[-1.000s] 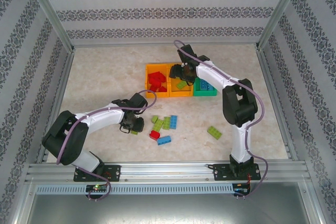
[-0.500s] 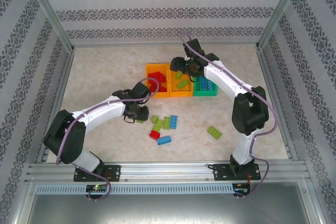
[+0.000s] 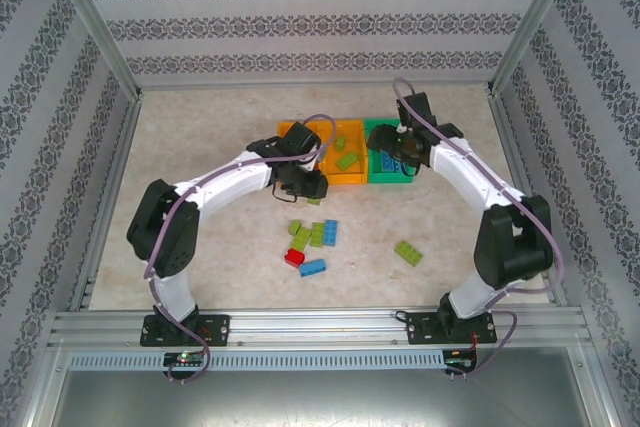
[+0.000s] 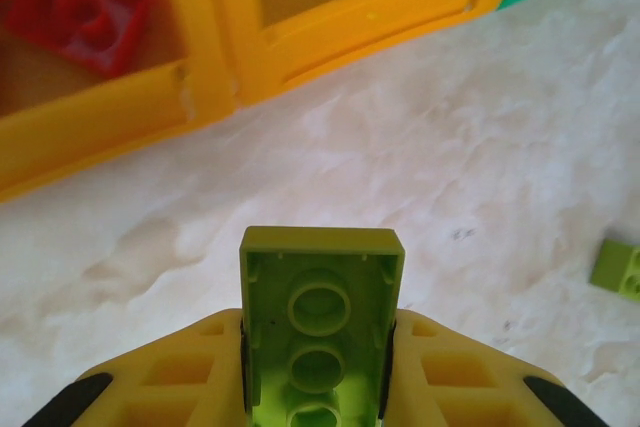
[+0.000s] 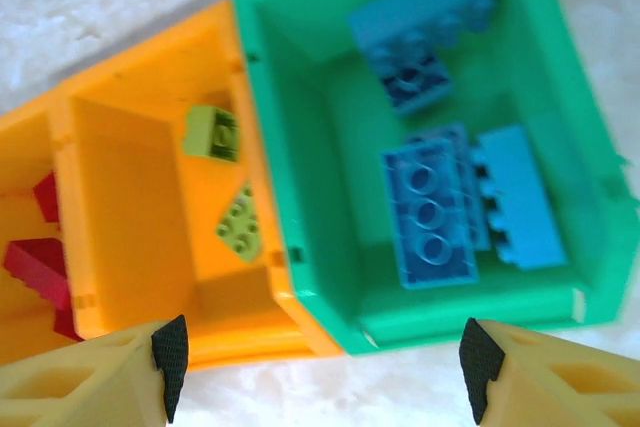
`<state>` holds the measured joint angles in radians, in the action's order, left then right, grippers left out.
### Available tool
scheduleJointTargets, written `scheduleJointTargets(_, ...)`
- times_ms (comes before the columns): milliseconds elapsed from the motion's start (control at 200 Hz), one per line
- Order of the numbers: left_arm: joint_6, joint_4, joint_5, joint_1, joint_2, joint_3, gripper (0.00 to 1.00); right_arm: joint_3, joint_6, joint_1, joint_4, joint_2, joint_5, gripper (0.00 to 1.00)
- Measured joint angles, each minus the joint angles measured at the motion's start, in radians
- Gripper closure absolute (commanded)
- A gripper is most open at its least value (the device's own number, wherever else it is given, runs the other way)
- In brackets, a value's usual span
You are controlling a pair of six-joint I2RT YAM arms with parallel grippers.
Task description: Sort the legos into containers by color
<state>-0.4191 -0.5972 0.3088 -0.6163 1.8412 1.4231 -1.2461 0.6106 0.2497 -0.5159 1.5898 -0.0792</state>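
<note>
My left gripper [image 4: 318, 352] is shut on a lime green lego [image 4: 320, 297], underside up, held over the table just in front of the containers [image 4: 215, 77]. From above, that left gripper [image 3: 306, 188] sits at the front wall of the orange bins. My right gripper [image 5: 325, 367] is open and empty, hovering over the left side of the green bin [image 5: 300, 237], which holds blue legos [image 5: 430, 207]. The middle orange bin [image 5: 130, 207] holds two lime legos [image 5: 240, 222]. Red legos [image 4: 85, 9] lie in the left orange bin.
Loose legos lie on the table in front of the bins: a cluster of lime [image 3: 318, 235], blue [image 3: 313, 267] and red [image 3: 294, 256] ones, and a lone lime one [image 3: 407, 252] to the right. Metal frame posts and patterned walls bound the table.
My left gripper has carried the lime lego from the table up toward the orange bins. My right arm has swung right, from over the middle orange bin to over the green bin.
</note>
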Motion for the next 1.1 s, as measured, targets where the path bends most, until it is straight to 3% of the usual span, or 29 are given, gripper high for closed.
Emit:
scheduleJointTargets(290, 0.004, -0.031, 0.027, 0.001, 0.257, 0.397, 0.71, 0.251, -0.063, -0.018, -0.019, -0.225, 0.023, 0.25)
scheduleJointTargets(540, -0.001, -0.127, 0.001, 0.012, 0.463, 0.702, 0.68, 0.359, -0.060, 0.026, -0.166, -0.328, 0.038, 0.24)
scheduleJointTargets(834, -0.008, -0.184, -0.040, 0.027, 0.513, 0.737, 0.56, 0.536, 0.087, 0.061, -0.285, -0.451, 0.041, 0.18)
scheduleJointTargets(1099, -0.011, -0.177, -0.052, 0.027, 0.512, 0.743, 0.32, 0.647, 0.235, 0.125, -0.303, -0.510, 0.037, 0.13)
